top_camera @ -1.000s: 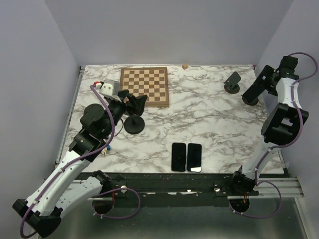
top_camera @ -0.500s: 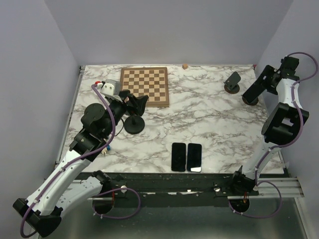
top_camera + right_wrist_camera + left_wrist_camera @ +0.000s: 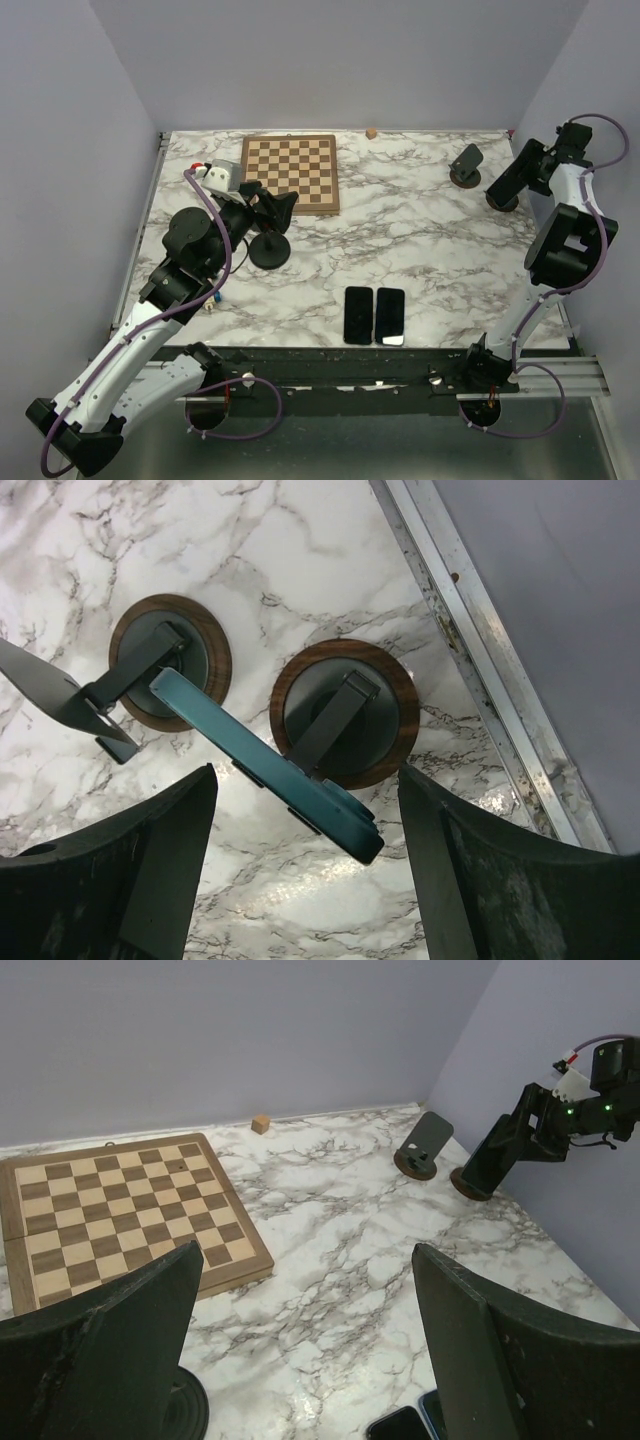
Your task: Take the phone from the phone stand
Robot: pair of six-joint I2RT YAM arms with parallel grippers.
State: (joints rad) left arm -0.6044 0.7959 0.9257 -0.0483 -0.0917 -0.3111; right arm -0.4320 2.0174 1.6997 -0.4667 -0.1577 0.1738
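Observation:
A dark teal phone (image 3: 270,765) leans on a phone stand with a round wooden base (image 3: 345,725) at the table's far right edge. In the top view the phone (image 3: 503,180) is dark and tilted over its base (image 3: 502,203). My right gripper (image 3: 307,772) is open and hangs over the phone's lower end, one finger on each side, with gaps showing on both sides. My left gripper (image 3: 274,206) is open over the left half of the table, holding nothing; its fingers (image 3: 110,1340) frame bare marble.
An empty stand (image 3: 466,164) sits just left of the loaded one. Two phones (image 3: 358,314) (image 3: 389,315) lie flat near the front edge. A chessboard (image 3: 289,172), a black round base (image 3: 268,250) and a small wooden cube (image 3: 371,132) are also on the table. A metal rail (image 3: 480,670) runs close by on the right.
The right gripper's jaws have narrowed somewhat around the phone and the wrist has shifted slightly. The left arm has not moved.

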